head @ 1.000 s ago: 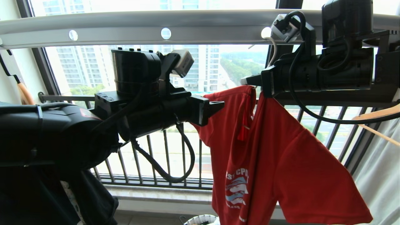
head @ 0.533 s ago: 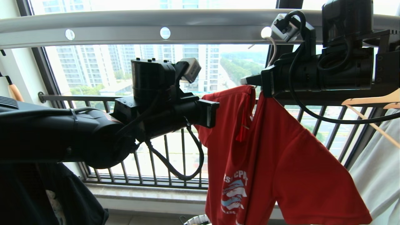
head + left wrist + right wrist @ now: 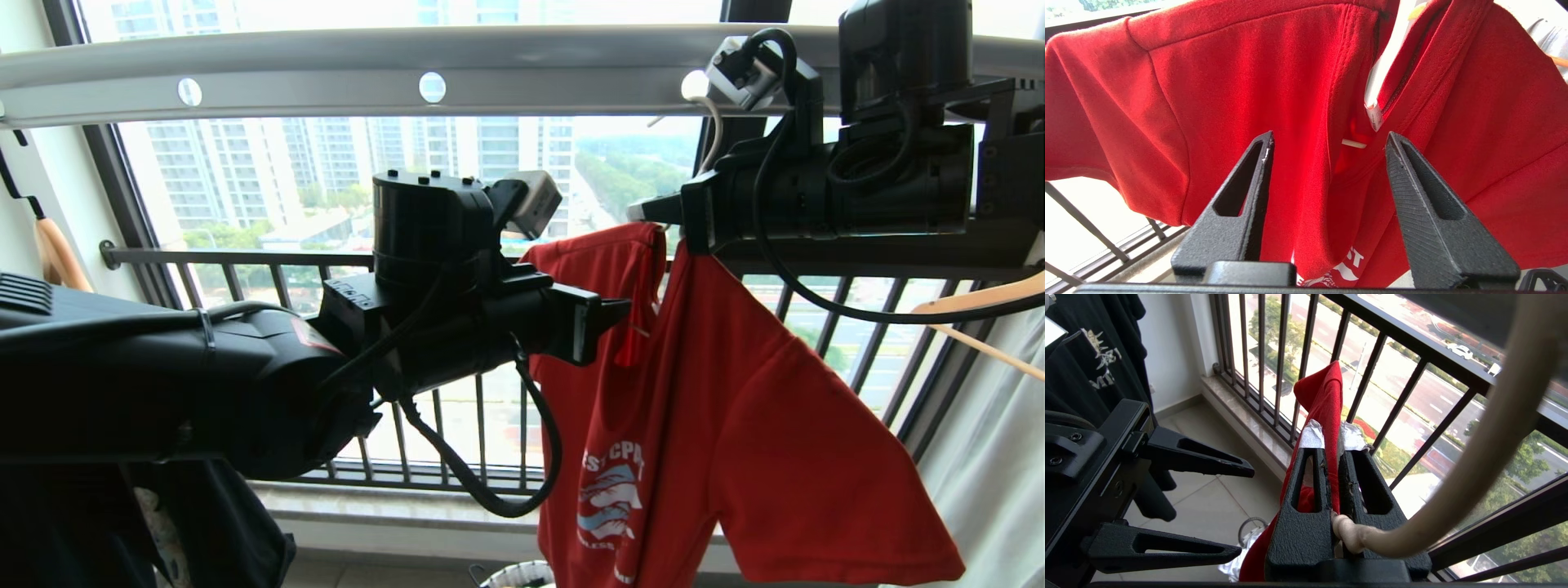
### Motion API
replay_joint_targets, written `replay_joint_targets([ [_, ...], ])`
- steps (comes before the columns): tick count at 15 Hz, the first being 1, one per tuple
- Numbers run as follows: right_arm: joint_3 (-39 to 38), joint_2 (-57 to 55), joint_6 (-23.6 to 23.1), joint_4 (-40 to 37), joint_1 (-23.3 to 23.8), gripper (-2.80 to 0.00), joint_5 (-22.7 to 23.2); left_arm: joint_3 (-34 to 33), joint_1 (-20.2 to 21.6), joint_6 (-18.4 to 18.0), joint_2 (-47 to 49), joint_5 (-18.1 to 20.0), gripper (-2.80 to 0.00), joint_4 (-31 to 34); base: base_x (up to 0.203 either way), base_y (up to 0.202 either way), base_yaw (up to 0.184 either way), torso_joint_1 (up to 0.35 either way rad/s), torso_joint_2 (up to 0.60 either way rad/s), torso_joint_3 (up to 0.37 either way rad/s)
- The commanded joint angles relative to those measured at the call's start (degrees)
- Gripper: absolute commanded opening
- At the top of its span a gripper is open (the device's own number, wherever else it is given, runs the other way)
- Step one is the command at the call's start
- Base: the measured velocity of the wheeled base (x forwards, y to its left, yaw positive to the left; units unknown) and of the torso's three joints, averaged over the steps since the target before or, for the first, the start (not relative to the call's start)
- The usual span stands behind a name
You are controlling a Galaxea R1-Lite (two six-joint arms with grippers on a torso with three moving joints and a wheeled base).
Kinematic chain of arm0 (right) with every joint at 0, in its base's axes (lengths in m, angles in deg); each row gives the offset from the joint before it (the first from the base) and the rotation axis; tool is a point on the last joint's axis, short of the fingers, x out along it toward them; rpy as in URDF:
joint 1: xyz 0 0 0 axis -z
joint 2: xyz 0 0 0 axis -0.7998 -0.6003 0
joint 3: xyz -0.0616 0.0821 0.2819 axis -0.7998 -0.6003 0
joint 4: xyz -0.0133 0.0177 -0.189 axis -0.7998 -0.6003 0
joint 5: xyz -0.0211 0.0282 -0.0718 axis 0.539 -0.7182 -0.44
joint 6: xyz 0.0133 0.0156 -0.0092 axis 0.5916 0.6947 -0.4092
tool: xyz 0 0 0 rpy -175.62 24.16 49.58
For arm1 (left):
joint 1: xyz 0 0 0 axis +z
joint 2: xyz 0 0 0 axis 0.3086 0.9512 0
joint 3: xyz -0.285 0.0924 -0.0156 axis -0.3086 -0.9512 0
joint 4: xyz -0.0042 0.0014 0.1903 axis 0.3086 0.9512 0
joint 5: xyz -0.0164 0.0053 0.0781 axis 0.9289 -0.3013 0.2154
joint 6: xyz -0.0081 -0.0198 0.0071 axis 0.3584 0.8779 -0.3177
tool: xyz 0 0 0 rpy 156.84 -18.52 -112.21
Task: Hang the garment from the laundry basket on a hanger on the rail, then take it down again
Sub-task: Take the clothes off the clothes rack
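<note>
the red short-sleeved t-shirt with white chest lettering (image 3: 735, 425) hangs under the long pale grey metal rail with round holes (image 3: 343, 69), its neck bunched on the thin whitish wire hanger (image 3: 1457, 486), whose hook rises to the rail at about 1 o'clock in the head view. the right gripper (image 3: 645, 214), at 2 o'clock from the frame's centre, is clamped tight on the t-shirt's red collar fabric where the hanger's neck passes between its fingers (image 3: 1306, 490). the left gripper (image 3: 1329, 141) sits at the centre of the head view, at 9 o'clock from the t-shirt's collar, with its fingers spread moderately wide and holding nothing, pointed at the cloth just beside the white neck tag (image 3: 1374, 116). only the white woven rim of the small round laundry basket (image 3: 522, 575) shows, at 6 o'clock on the floor. a black printed t-shirt (image 3: 1098, 351) hangs at 8 o'clock, a light wooden hanger (image 3: 984, 314) at 3 o'clock.
</note>
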Motion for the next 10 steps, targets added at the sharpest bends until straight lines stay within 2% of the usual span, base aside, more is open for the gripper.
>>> replay_joint_targets([
  [1, 0.12, 0.02, -0.14, -0.03, -0.02, -2.8, 0.09, 0.64, -0.75, 1.4, 1.0, -0.01, 0.0, -0.31, 0.0, 0.0, 0.0, 0.0, 0.0, 0.0],
  [5, 0.12, 0.36, -0.06, -0.04, -0.11, -2.8, 0.09, 1.41, -0.64, 1.32, 5.38, -2.13, 0.0, -6.94, 0.0, 0.0, 0.0, 0.0, 0.0, 0.0],
  [7, 0.12, 0.53, -0.06, -0.12, -0.11, -2.8, 0.09, 3.91, 0.09, 0.69, 9.07, -2.86, 0.0, -8.53, 0.0, 0.0, 0.0, 0.0, 0.0, 0.0],
  [8, 0.12, 0.55, -0.06, -0.12, -0.11, -2.8, 0.09, 5.27, 0.53, 0.56, 10.71, -3.2, -2.8, -8.78, 0.0, 0.0, 0.0, 0.0, 0.0, 0.0],
  [10, 0.12, 0.53, -0.06, -0.12, -0.11, -2.8, 0.09, 5.91, 0.91, 0.5, 11.5, -3.36, -2.8, -8.9, 0.0, 0.0, 0.0, 0.0, 0.0, 0.0],
])
